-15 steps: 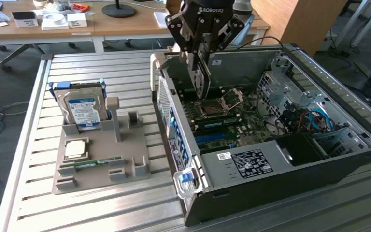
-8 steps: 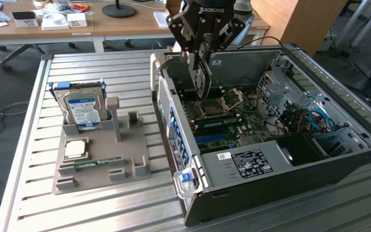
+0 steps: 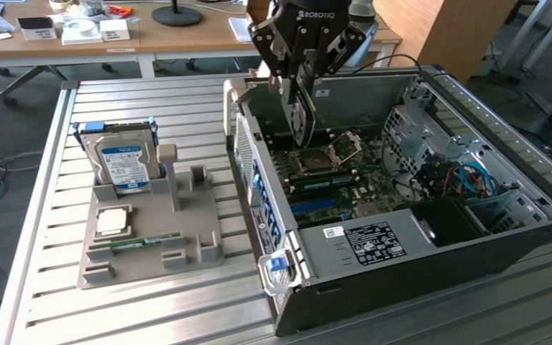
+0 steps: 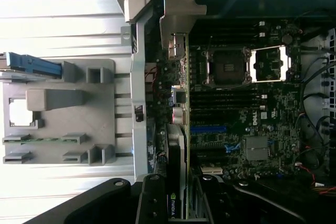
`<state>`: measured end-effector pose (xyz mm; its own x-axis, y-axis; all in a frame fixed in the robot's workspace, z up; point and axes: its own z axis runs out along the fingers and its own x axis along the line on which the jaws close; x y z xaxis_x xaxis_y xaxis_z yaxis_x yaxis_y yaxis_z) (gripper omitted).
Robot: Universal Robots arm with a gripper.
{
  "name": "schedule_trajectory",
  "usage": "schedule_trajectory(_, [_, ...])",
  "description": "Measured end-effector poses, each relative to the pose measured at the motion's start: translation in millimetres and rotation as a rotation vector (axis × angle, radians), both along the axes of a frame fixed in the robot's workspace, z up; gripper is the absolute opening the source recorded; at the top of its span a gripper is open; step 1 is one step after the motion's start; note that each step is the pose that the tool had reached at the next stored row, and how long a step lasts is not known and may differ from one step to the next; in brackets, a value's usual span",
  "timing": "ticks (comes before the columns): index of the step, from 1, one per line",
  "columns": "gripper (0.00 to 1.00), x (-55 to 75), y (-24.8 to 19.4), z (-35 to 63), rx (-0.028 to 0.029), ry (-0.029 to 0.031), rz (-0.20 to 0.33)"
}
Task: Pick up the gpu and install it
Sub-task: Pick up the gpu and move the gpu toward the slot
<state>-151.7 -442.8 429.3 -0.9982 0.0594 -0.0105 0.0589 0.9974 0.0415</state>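
Clamped in the gripper point(image 3: 297, 85), between fingers drawn in narrow against both faces of the card: the gpu point(image 3: 302, 118). Held upright, edge down, over the open case point(image 3: 506, 215), close to its rear wall and above the motherboard point(image 3: 353, 180), lower edge apparently clear of the board. From the wrist, seen edge-on point(image 4: 177, 156), with the silvery bracket point(image 4: 176, 11) at the card's far end, clear of the walls.

Just beside the card: the open CPU socket point(image 3: 329, 154), then the RAM slots point(image 4: 226, 98). Deeper in the case, well apart from the card: the power supply point(image 3: 372, 241) and a tangle of blue and red cables point(image 3: 458, 180).

Outside the case, on the exterior view's left, on the slatted table point(image 3: 113, 316): a grey fixture point(image 3: 152, 262) with a hard drive point(image 3: 123, 162) standing upright, a CPU point(image 3: 113, 221) lying flat and a RAM stick point(image 3: 146, 243) in its groove.
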Motion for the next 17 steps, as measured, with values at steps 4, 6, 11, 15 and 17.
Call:
schedule_trajectory(4, [0.27, 0.8, 0.3, 0.0, 0.0001, 0.0000, 0.000])
schedule_trajectory(6, [0.27, 1.2, 0.4, 0.0, 0.0000, -0.0001, 0.000])
schedule_trajectory(11, [0.27, 2.6, 0.5, 0.0, 0.0000, 0.0000, 0.000])
schedule_trajectory(15, [0.27, 3.6, 0.6, 0.0, 0.0000, 0.0000, 0.000])
schedule_trajectory(17, [0.27, 5.1, 1.2, 0.0, 0.0000, 0.0000, 0.000])
